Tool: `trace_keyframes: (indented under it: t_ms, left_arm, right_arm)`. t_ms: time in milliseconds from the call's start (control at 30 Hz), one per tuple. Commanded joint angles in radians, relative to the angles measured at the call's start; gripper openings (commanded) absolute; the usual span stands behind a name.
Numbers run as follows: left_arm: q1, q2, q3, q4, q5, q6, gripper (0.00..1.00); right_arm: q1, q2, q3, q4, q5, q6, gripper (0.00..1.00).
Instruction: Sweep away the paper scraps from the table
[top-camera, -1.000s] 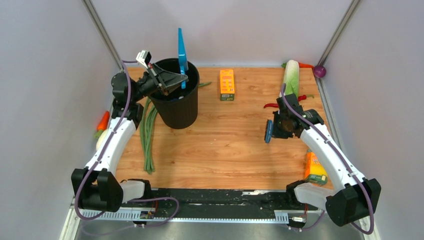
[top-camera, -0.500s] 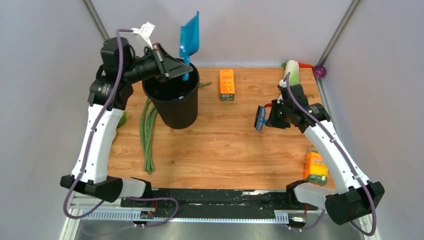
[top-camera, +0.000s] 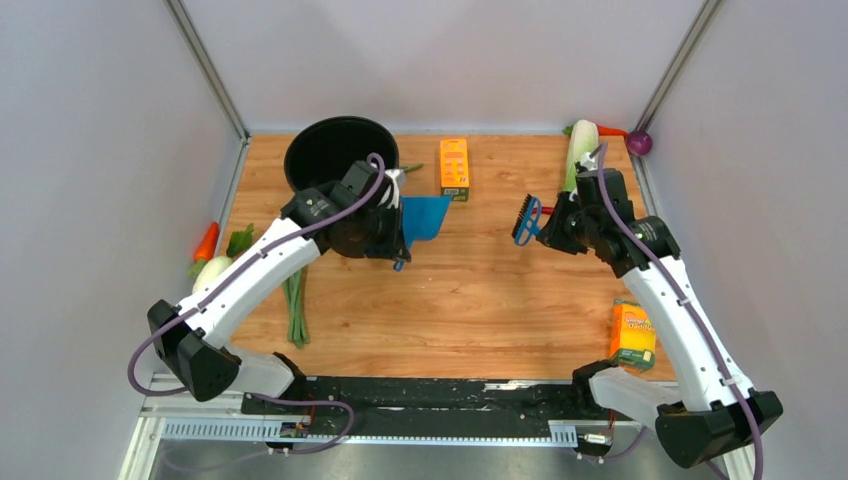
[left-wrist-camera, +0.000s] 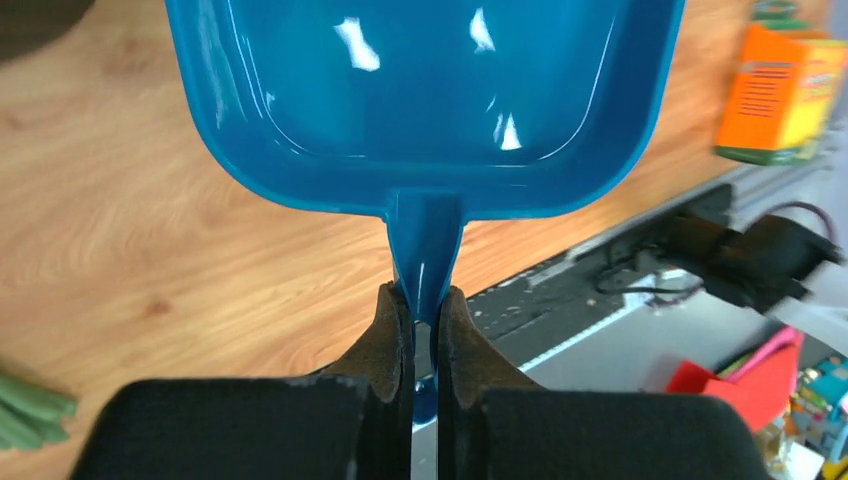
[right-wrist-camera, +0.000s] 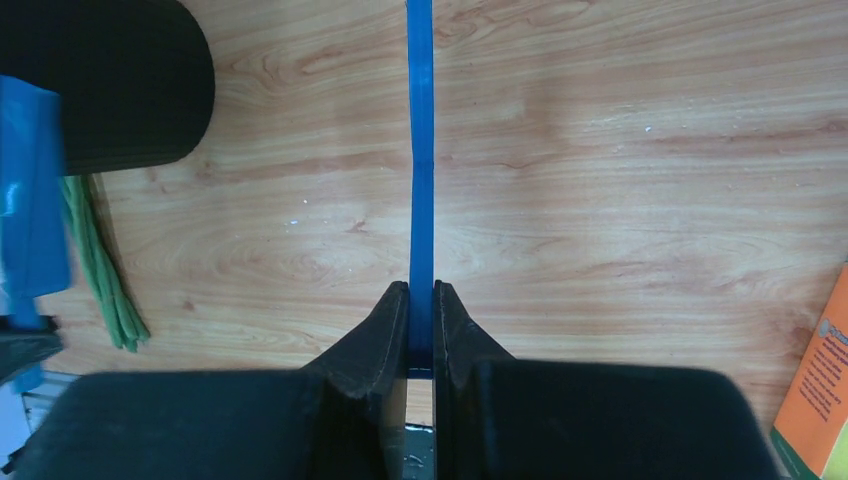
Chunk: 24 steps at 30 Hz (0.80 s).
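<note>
L gripper (left-wrist-camera: 424, 310) is clamped tight on the dustpan (left-wrist-camera: 420, 90) handle stub, one jaw on each side, so the pan sits rigid out front w/ its open face up. The pan is glossy and empty. R gripper (right-wrist-camera: 421, 300) pinches the brush (top-camera: 524, 220) handle the same way, thin edge btwn the pads, prob. to keep the bristle head square for a sweep. The pan hangs just right of the bin (top-camera: 325, 150), btwn it and the orange box (top-camera: 454, 168), mouth toward the brush side, so it looks set to take a push from the right. L arm reaches fwd from its base, elbow bent, forearm slanting right past the bin's front, wrist tilted steeply down. R arm runs long up the right side, wrist turned left, brush head aimed at mid table (top-camera: 480, 300); bristles are clear of the wood. As for the paper scraps, a few small white ones show on the visible wood, none in the pan, and the bin interior is too dark to tell. My read: already dumped, job near done.
</note>
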Motion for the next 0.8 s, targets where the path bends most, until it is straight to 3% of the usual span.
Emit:
trace_keyframes:
  t_ms: [0,167,300,533,767]
  left_arm:
    - [-0.010,-0.122,-0.191,0.159,-0.144,-0.123,0.00]
    - [-0.010,-0.142,-0.400,0.272,-0.203,-0.183,0.00]
    - [-0.010,-0.090,-0.522,0.390,-0.140,-0.206,0.00]
    - [-0.010,-0.021,-0.629,0.503,-0.082,-0.253,0.00]
    - [-0.010,0.062,-0.678,0.588,-0.048,-0.278,0.00]
  right_arm:
    - [-0.004,-0.050,-0.015,0.037,0.022,0.063,0.00]
    - [-0.003,-0.086,-0.068,0.063,-0.018,0.098,0.00]
    - [-0.006,-0.122,-0.145,0.123,-0.082,0.204,0.00]
    - [-0.006,-0.135,-0.283,0.229,-0.124,0.373,0.00]
    - [-0.007,-0.233,-0.532,0.407,-0.136,0.711,0.00]
